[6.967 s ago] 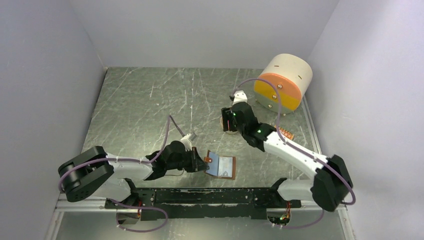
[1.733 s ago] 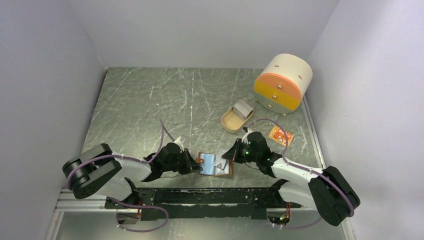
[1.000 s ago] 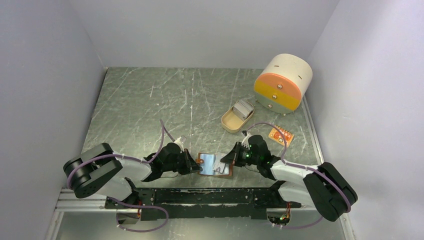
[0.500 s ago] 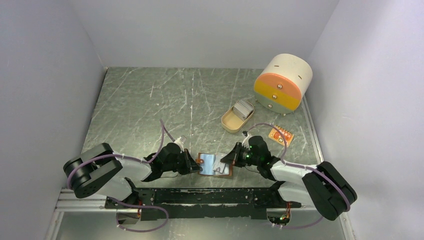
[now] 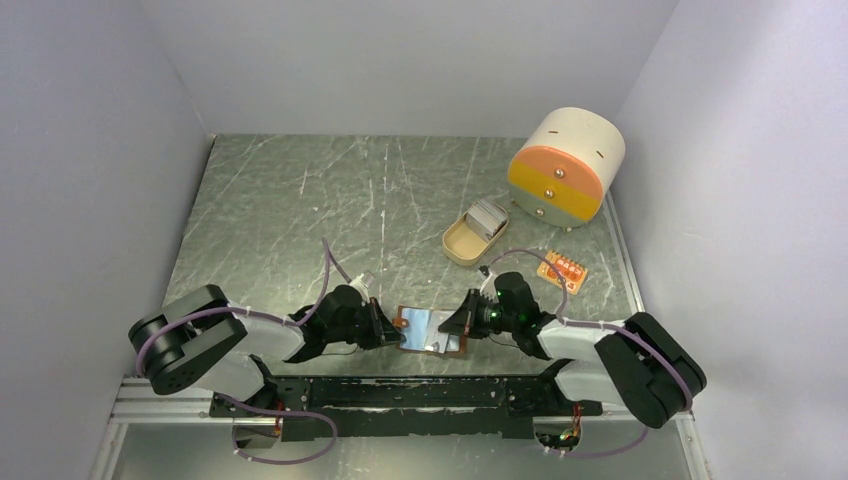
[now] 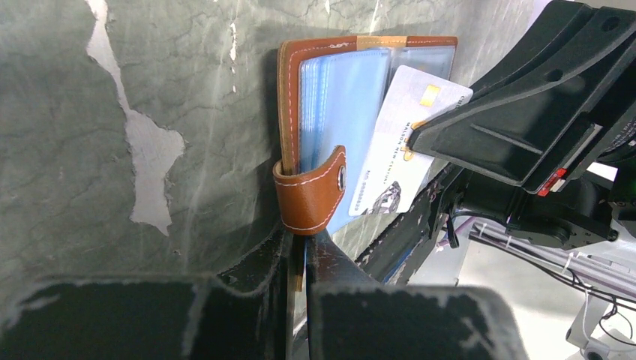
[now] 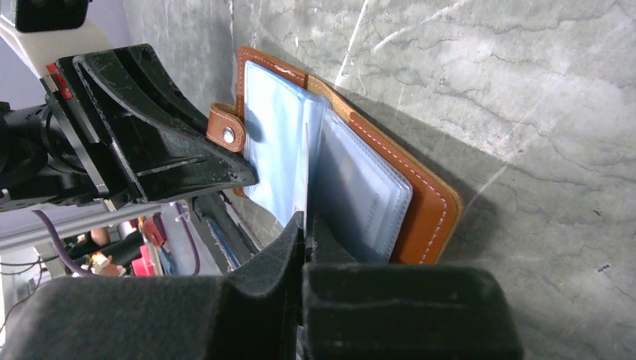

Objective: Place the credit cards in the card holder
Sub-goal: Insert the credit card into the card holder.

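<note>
From above, the card holder [image 5: 432, 330] lay open on the worktop [image 5: 300, 200] between the left hand [image 5: 388, 328] and right hand [image 5: 462, 322], with spare credit cards [image 5: 488, 213] well beyond it. Left wrist: the left hand was clamped shut on the holder's floppy leather edge, and a thin, stiff card [image 6: 401, 142] tipped into its soft sleeves [image 6: 337, 97]. Right wrist: the right hand was pinched shut on that likely slippery card's outer edge.
</note>
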`<state>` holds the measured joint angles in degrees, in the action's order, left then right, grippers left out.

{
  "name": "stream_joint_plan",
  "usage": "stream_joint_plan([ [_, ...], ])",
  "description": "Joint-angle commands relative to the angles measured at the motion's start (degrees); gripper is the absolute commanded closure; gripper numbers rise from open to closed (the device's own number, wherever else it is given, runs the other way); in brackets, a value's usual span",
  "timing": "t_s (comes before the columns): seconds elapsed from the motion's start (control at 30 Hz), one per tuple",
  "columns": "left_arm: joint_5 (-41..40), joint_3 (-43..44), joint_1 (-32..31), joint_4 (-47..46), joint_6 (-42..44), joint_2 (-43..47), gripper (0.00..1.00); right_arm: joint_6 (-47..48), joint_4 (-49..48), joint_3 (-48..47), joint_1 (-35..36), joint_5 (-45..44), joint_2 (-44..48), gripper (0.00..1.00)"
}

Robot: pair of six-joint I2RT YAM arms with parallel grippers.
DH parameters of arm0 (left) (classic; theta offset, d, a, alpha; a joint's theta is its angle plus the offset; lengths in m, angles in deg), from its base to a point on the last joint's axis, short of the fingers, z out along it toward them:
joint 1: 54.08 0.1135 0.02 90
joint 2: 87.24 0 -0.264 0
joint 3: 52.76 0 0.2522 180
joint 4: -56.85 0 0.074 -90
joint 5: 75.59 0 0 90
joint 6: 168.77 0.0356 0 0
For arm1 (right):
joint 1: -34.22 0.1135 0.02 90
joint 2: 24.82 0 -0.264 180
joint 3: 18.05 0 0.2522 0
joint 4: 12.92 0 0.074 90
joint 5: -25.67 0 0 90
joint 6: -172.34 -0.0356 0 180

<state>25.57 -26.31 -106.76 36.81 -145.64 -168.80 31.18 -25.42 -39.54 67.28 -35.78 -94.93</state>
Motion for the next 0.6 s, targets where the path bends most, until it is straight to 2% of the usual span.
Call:
stream_joint_plan([
  [0.0,1.0,1.1,0.1,1.6,1.7,-0.4,0.91,2.3,0.4,-0.7,-0.2,1.6,-2.7,1.00],
  [0.57,0.7,2.0,0.1,3.4,2.4,0.8,0.91,2.1,1.2,-3.1,-0.2,3.6,-8.7,1.00],
])
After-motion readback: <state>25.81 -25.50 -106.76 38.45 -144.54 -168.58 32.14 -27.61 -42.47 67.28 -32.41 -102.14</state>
